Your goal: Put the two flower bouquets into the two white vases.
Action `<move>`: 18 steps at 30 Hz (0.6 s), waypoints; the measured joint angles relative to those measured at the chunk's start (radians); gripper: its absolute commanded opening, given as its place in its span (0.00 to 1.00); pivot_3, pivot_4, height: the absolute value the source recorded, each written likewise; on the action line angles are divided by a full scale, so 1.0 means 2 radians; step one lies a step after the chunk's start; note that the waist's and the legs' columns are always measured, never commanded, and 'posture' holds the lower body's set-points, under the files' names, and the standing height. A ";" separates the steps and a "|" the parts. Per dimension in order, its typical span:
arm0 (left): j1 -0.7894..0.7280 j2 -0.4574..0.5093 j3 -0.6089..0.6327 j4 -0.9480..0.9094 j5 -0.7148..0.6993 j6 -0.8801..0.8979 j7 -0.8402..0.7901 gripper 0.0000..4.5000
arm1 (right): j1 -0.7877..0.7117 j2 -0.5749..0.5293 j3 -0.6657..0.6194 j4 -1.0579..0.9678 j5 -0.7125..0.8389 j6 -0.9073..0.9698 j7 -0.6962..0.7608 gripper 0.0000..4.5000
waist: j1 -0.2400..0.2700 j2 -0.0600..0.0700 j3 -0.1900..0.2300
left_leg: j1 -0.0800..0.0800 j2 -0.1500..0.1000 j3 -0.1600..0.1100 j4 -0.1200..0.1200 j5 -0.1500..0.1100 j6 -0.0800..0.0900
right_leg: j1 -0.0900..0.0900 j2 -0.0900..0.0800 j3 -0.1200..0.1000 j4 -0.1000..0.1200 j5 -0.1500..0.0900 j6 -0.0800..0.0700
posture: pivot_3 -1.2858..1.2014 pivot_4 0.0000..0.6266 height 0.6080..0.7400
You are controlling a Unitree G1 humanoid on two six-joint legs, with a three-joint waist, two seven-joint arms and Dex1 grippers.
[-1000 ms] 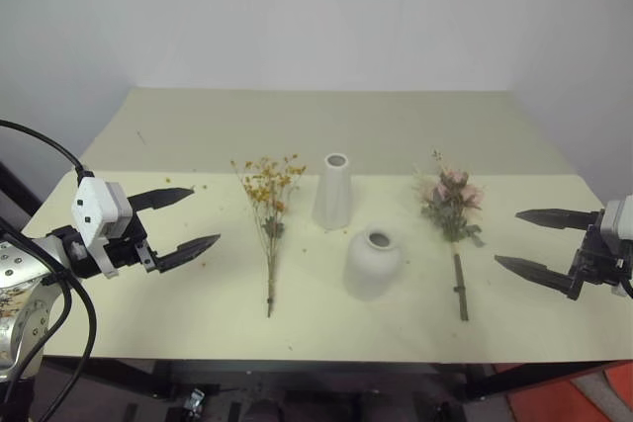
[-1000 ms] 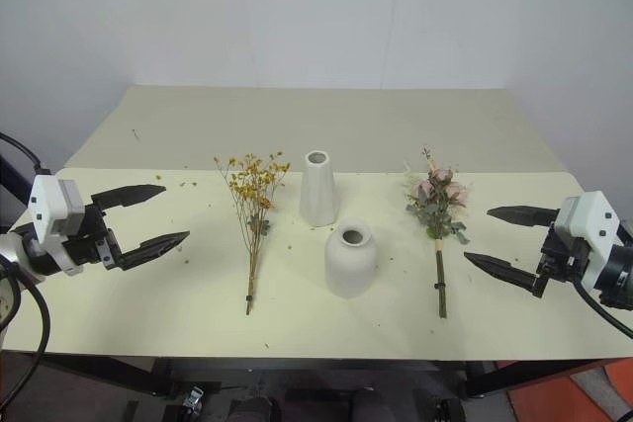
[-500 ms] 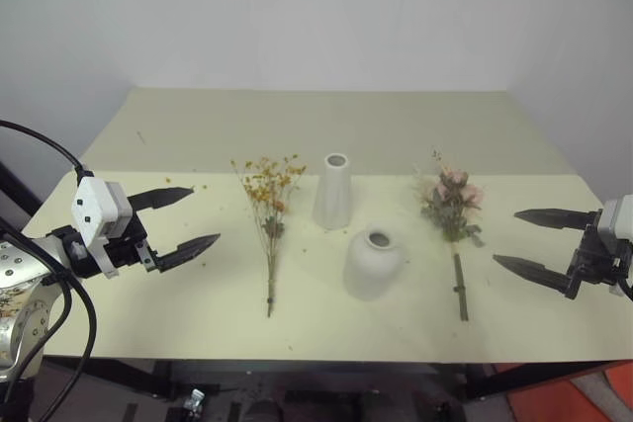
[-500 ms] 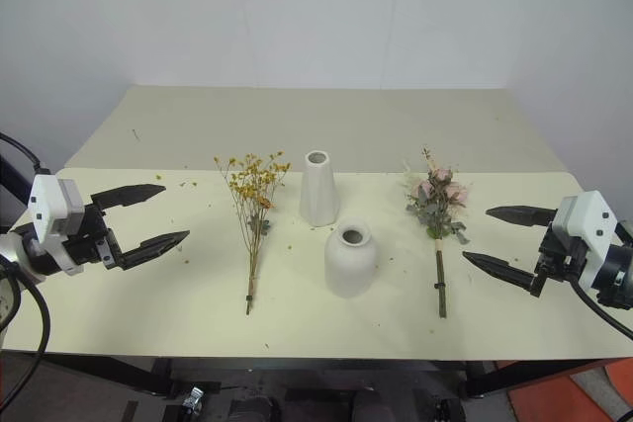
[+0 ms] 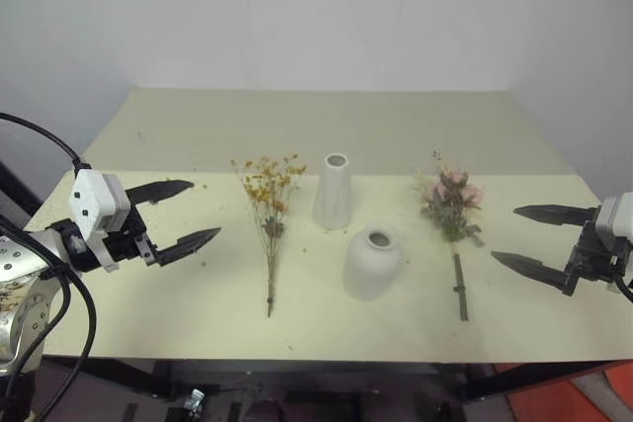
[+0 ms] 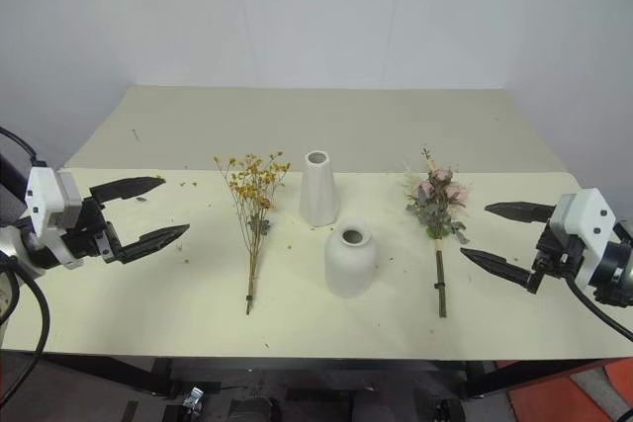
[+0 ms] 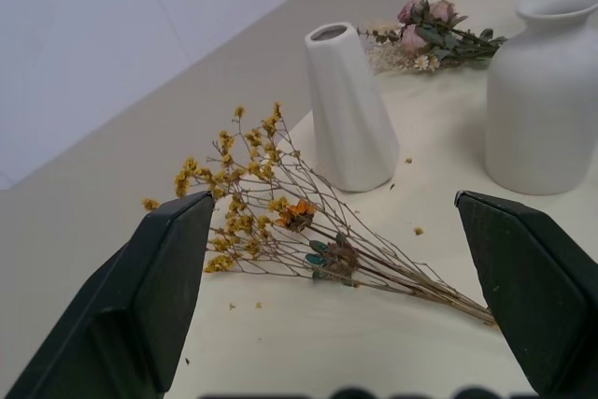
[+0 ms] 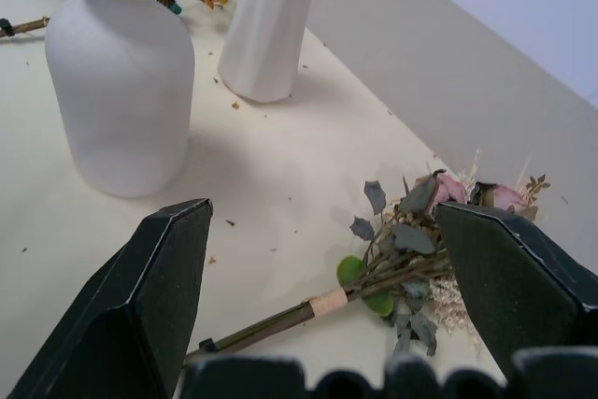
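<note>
- One pale cream table [image 5: 148, 135] carries everything, set against a plain white wall [image 5: 316, 17].
- The left gripper [image 5: 188, 212] hovers over the table's left side, its two black fingers spread wide with nothing between them, well apart from the yellow bunch.
- The right gripper [image 5: 529, 237] hovers over the right side, fingers likewise spread and empty, pointing toward the rose bouquet.
- The squat round-bellied vase [image 5: 372, 263] stands upright near the table's middle, toward the front edge.
- The tall tapered vase [image 5: 333, 192] stands upright just behind it and slightly to its left; both are empty.
- The pink rose bouquet [image 5: 450, 203] lies flat to the right of the vases, stem toward the front edge.
- The thin yellow-orange dried bunch [image 5: 269, 195] lies flat left of the tall vase, stems also toward the front.
- Small flower crumbs [image 7: 418, 230] dot the tabletop around the vases.
</note>
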 measured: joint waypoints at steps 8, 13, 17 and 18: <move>-0.047 0.018 -0.047 -0.036 0.002 0.178 0.108 1.00 | -0.050 -0.002 0.016 0.019 -0.002 -0.010 0.006 0.99 | 0.000 0.000 0.000 | 0.000 0.000 0.000 0.000 0.000 0.000 | 0.000 0.000 0.000 0.000 0.000 0.000 | 0.52 0.24 1.00; -0.084 0.006 -0.061 -0.075 -0.058 0.323 0.161 1.00 | -0.108 -0.008 0.039 0.046 -0.015 -0.026 0.016 0.99 | -0.002 0.000 0.000 | 0.000 0.000 0.000 0.000 0.000 0.000 | 0.000 0.000 0.000 0.000 0.000 0.000 | 0.52 0.24 1.00; -0.137 -0.015 -0.071 -0.079 -0.093 0.444 0.217 1.00 | -0.145 -0.008 0.058 0.059 -0.016 -0.030 0.026 0.99 | -0.001 0.000 0.000 | 0.000 0.000 0.000 0.001 0.000 0.000 | 0.000 0.000 0.000 0.001 0.000 0.001 | 0.52 0.24 1.00; -0.154 -0.022 -0.073 -0.080 -0.096 0.470 0.232 1.00 | -0.155 -0.008 0.065 0.062 -0.017 -0.031 0.028 0.99 | -0.001 0.000 0.000 | 0.000 0.000 0.000 0.001 0.000 0.000 | 0.000 0.000 0.000 0.001 0.000 0.001 | 0.52 0.24 1.00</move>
